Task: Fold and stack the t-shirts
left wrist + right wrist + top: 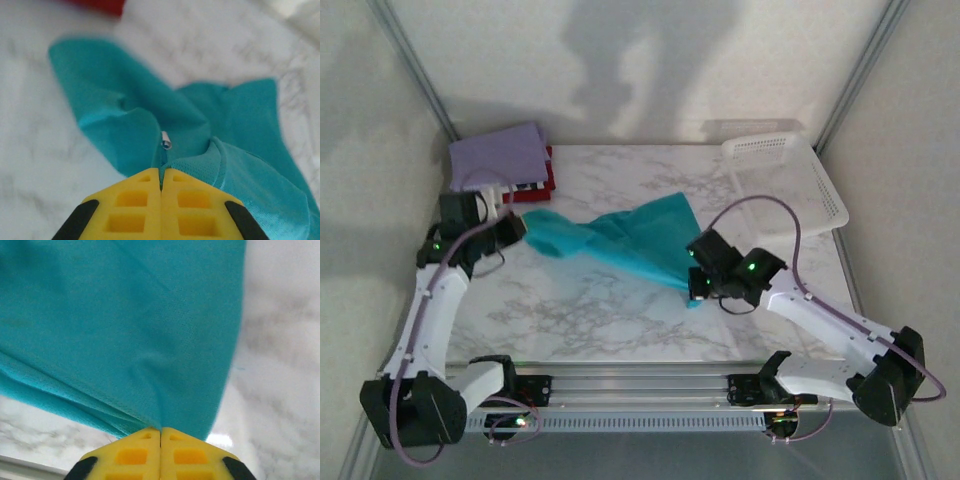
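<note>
**A:** Where is the teal t-shirt [625, 240] at this point?

**B:** It is strung across the middle of the marble table [600, 325] between the two arms, bunched and twisted rather than flat. The left gripper [160, 176] has its yellow fingers pressed together on an edge of the cloth, close to a small white tag [166, 142]. The right gripper [160, 431] is clamped the same way on a gathered edge at the near right.

**A:** So both are pinching the shirt. What makes the spreading go well?

**B:** I'd draw the two arms apart evenly until the sag goes, then lower the shirt flat onto the bare marble in front. The fabric looks thin and slippery, so a jerk could pull it out of a pinch.

**A:** Which parts do they hold?

**B:** Hard to say. The left wrist view is blurred, but given the tag it may be the collar. If the two grips aren't matching points, the shirt will land skewed and need a regrasp.

**A:** Anything to steer clear of?

**B:** The folded stack at the back left, with a lavender t-shirt [498, 152] on top and a red t-shirt [549, 172] under it, lies just beside the left gripper. The white basket [790, 185] is at the back right, well apart. Work toward the near side so the pile isn't dragged
</note>
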Motion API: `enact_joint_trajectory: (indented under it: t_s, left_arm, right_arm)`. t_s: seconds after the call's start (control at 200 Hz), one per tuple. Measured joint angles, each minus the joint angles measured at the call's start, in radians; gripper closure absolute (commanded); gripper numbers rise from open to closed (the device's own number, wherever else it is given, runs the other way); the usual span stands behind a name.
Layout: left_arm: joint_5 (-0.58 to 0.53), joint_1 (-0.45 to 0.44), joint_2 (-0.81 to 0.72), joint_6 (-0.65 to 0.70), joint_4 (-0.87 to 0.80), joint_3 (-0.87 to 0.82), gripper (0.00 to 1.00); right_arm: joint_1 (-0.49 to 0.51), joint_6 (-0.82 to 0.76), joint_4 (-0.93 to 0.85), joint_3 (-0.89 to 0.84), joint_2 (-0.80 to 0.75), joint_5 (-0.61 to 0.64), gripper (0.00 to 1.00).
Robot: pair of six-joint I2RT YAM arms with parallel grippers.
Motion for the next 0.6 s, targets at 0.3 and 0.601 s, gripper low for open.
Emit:
enact_joint_trajectory:
  t_s: [0.3,0.601]
  left_arm:
    - [-0.04,-0.005,-0.168,-0.125,-0.016,-0.163,0.41]
    - [-0.21,-0.35,0.005,-0.203,0.092,-0.143,0.46]
  right_arm:
    - [-0.06,0.071,-0.05,-0.012,-0.097,0.031,0.33]
    - [-0.197,0.024,-0.033,0.023,0.01,-0.03,0.33]
